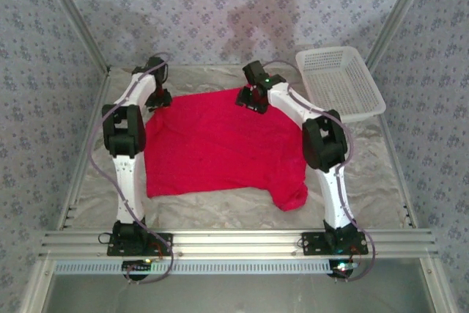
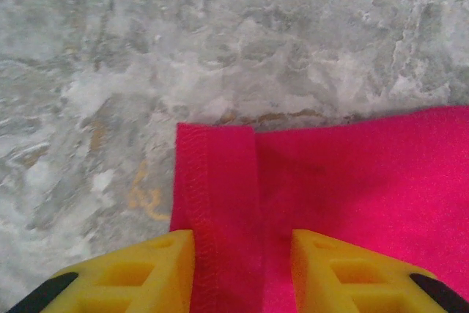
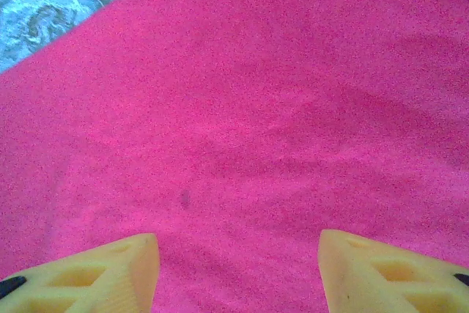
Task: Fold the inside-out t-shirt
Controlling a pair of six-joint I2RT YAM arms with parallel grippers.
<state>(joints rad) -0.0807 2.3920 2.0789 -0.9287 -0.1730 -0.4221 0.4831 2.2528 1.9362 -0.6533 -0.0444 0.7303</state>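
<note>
While the inside-out t-shirt [image 1: 220, 144] is lying spread flat across the middle of the table [image 1: 381, 181], its far edge is being attended by both arms. The left gripper [image 2: 242, 247] is being held low over the far-left corner, its jaws standing moderately apart with the stitched hem [image 2: 212, 181] lying slack between them; nothing is being pinched. The right gripper [image 3: 238, 254] is being held over the far edge, right of centre, its jaws standing wide over bare cloth and gripping nothing. The garment is being judged light, soft and limp: it is likely to sag wherever it is being lifted, and to drag in wrinkles rather than slide as one piece. Because a single layer is being expected to slip from a shallow pinch, the doubled hem at the far corners is being judged the better hold, with both sides being raised together. One sleeve is being seen bunched at the near right. The white mesh basket [image 1: 341, 82] is standing apart at the far right.
</note>
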